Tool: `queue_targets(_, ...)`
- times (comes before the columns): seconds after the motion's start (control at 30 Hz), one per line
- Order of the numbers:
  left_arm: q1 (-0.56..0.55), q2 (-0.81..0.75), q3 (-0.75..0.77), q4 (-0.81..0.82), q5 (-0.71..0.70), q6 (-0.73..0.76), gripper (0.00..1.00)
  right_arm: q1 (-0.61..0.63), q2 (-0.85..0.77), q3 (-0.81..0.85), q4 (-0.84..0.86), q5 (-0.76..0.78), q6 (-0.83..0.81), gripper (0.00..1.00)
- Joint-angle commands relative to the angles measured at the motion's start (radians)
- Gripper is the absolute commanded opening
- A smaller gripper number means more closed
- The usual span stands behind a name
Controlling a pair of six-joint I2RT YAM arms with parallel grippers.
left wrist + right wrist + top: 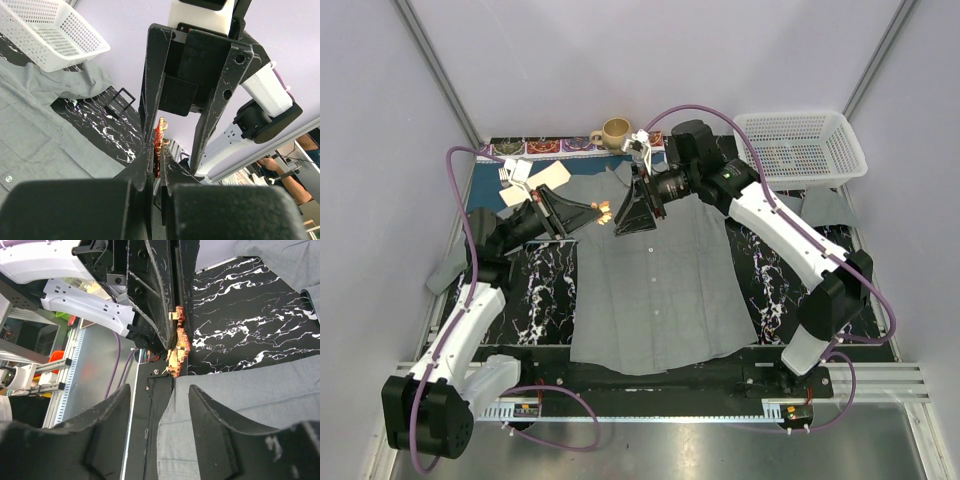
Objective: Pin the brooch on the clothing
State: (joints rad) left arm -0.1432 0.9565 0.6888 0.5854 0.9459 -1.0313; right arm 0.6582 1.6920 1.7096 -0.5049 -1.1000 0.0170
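Left gripper (157, 152) clamped on brooch (160, 131), aloft over upper edge of grey shirt (650, 290). Right gripper (157, 400) facing it, jaws apart, not yet touching. Looks like readying the pin; next calls for closing finely on the clasp without twisting. Count: one brooch, one shirt, two grippers.

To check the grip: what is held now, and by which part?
The left gripper pinches the brooch by one edge, between its fingertips; the right gripper holds nothing.
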Motion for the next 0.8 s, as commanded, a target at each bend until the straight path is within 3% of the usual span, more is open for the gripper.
queue_targets(0.0,-0.006,-0.016,0.043,0.014,0.014,0.008,0.00,-0.003,0.009,0.050,0.029,-0.006,0.014,0.52)
queue_targets(0.27,-0.013,-0.013,0.035,0.016,0.011,-0.012,0.00,-0.002,0.003,0.042,0.039,-0.001,0.006,0.00)
queue_targets(0.37,-0.013,-0.015,0.038,-0.005,0.011,-0.003,0.01,-0.003,0.000,0.041,0.043,-0.006,0.011,0.00)
queue_targets(0.4,-0.015,-0.013,0.038,-0.018,0.010,-0.001,0.10,-0.002,-0.002,0.039,0.049,-0.008,0.014,0.00)
queue_targets(0.53,-0.015,-0.018,0.037,-0.027,0.007,0.005,0.28,-0.002,-0.011,0.018,0.083,-0.030,0.050,0.00)
queue_targets(0.63,-0.015,-0.013,0.038,-0.030,0.005,0.004,0.37,-0.002,-0.012,0.005,0.100,-0.046,0.075,0.00)
queue_targets(0.77,-0.018,-0.007,0.040,-0.021,0.004,-0.006,0.42,-0.002,-0.017,-0.007,0.114,-0.052,0.084,0.00)
